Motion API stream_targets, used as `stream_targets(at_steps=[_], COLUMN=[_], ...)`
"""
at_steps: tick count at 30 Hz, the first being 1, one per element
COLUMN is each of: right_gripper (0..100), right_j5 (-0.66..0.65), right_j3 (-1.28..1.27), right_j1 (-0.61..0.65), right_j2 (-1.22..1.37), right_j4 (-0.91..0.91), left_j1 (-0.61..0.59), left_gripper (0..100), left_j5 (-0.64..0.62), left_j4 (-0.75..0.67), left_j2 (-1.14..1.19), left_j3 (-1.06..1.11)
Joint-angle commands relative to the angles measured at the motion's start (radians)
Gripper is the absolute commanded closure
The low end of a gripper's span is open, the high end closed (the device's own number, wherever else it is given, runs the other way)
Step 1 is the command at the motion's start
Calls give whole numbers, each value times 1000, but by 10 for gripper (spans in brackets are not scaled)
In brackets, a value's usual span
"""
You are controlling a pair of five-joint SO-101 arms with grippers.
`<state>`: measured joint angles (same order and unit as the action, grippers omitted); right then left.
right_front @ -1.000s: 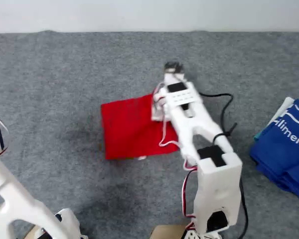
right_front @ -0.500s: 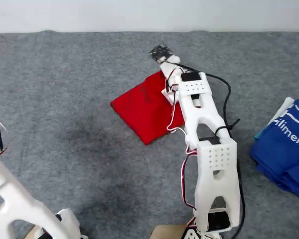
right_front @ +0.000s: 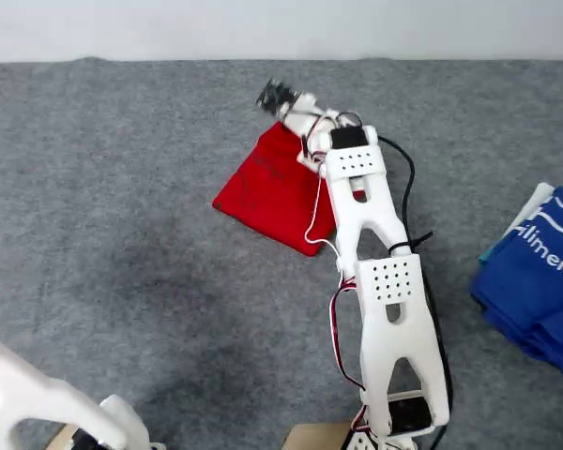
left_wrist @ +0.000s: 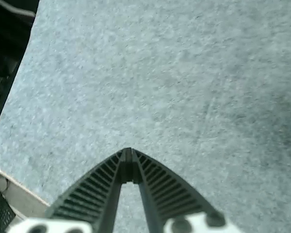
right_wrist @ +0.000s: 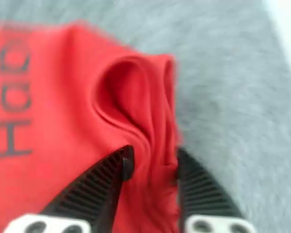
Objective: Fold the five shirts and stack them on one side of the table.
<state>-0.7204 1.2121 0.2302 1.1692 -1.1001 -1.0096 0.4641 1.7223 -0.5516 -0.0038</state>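
red shirt (right_front: pixel 272 192): dark lettering. blue shirt stack (right_front: pixel 535 286) at the table's right edge: white lettering. table (right_front: pixel 113 169): speckled grey.

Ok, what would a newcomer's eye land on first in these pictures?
The folded red shirt near the middle of the grey table stands out most, with the right gripper opening around a fold at its far corner. A pile of blue shirts sits at the table's right edge.

Your right arm (right_front: pixel 387 300) is stretched far forward with the right gripper (right_wrist: pixel 151 162) opening around a fold of the red shirt (right_wrist: pixel 58 102), while your left gripper (left_wrist: pixel 131 158) points downward, its jaws pressed together.
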Motion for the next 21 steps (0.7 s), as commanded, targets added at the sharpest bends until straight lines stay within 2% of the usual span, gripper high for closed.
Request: stream_targets(at_steps=[1, 5, 9, 12, 16, 21], right_gripper=[751, 750, 749, 749, 749, 748], right_j5=[172, 341, 652, 802, 945, 1227], right_j3=[163, 269, 390, 471, 471, 471], right_j1=[13, 12, 33, 58, 91, 114], right_j2=[-30, -28, -35, -33, -41, -56], right_j4=[-116, -214, -277, -351, -440, -553], left_j1=[-32, -41, -41, -41, -41, -41], left_gripper=[998, 998, 998, 998, 998, 998], left_j5=[9, 9, 9, 9, 9, 9], left_j4=[-14, -14, -12, -12, -12, -11], left_j2=[-28, -29, -28, -29, -31, -31], left_j3=[-4, -4, -2, -2, -2, -2])
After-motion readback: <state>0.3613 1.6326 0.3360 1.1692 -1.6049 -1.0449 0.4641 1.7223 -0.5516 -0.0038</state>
